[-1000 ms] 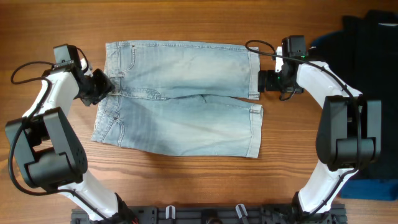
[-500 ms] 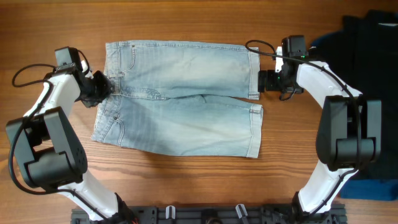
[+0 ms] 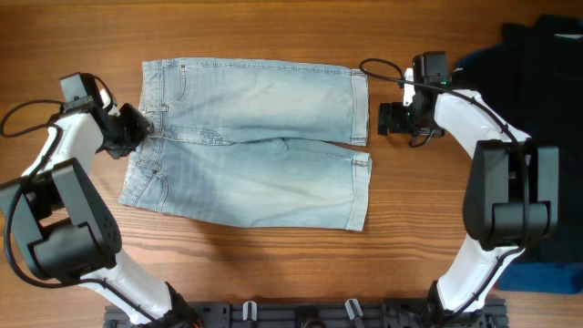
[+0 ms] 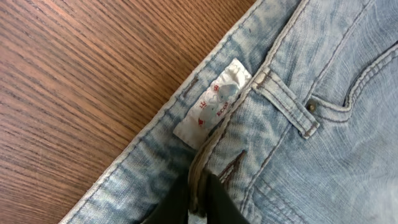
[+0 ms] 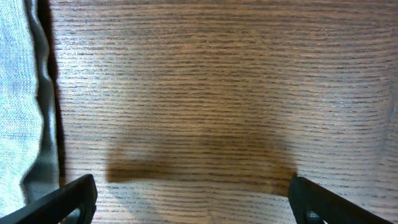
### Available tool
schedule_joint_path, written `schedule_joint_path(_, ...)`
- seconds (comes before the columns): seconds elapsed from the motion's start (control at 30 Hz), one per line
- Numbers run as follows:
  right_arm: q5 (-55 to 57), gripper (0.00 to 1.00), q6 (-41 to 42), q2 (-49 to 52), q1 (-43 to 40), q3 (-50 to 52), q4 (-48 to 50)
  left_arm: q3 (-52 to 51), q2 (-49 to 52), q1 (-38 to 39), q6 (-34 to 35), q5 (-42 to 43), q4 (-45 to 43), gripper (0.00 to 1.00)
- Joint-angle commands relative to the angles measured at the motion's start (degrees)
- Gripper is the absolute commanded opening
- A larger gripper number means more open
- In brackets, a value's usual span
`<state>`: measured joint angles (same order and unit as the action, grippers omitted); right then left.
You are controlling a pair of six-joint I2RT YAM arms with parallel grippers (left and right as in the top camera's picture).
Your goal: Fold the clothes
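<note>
Denim shorts (image 3: 255, 137), light blue and faded, lie spread flat on the wooden table (image 3: 273, 36). The waistband is at the left and both hemmed legs run to the right. The far leg and the near leg lie side by side, touching along the inner seam, and both end at about the same place.

Left gripper (image 3: 141, 129): at the left edge of the shorts, at mid-waistband. In the left wrist view its fingers (image 4: 217, 202) are closed together on a raised fold of the waistband (image 4: 155, 152), just below a white label with red print (image 4: 214, 102). A belt loop and a metal rivet (image 4: 311, 107) show to the right of the grip.

Right gripper (image 3: 381, 119): beside the hem of the far leg, at the right end of the shorts, apart from the cloth. In the right wrist view its fingers (image 5: 68, 199) stand wide apart with only bare wood between them. The hem (image 5: 25, 93) lies along the left margin of that view, clear of both fingers.

Dark garments (image 3: 547, 64) lie at the far right edge of the table, well apart from the shorts.
</note>
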<state>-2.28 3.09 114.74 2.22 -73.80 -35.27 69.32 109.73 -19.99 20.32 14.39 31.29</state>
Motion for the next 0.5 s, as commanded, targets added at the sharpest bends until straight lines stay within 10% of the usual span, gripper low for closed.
schedule_joint_path(0.0, -6.4, 1.00, -0.2, 0.5, 0.2, -2.7, -3.3, 0.1, 0.7, 0.1, -0.2, 0.0, -0.4, 0.63)
schedule_joint_path(0.1, -14.6, 0.81, -1.6, -4.0, 0.2, -7.0, -7.8, 2.4, -1.9, 0.6, -0.5, 3.5, -0.2, 0.93)
schedule_joint_path(0.13, -17.4, 0.30, -1.6, -5.4, 0.4, -7.2, -8.7, 2.9, -3.6, 0.9, -0.5, 4.4, -0.3, 0.93)
schedule_joint_path(0.17, -18.8, 0.04, -1.6, -6.0, 1.1, -7.2, -9.9, 3.0, -5.5, 1.6, -0.5, 4.3, -0.3, 0.90)
schedule_joint_path(0.3, -18.0, 0.04, -4.6, -5.3, 6.5, -5.8, -13.9, 3.0, -7.6, 2.4, -0.5, -1.6, 0.8, 0.28)
schedule_joint_path(0.47, -15.0, 0.04, -2.1, -5.0, 8.5, -1.4, -15.2, 3.0, -7.4, 2.4, -0.5, -9.0, 3.2, 0.35)
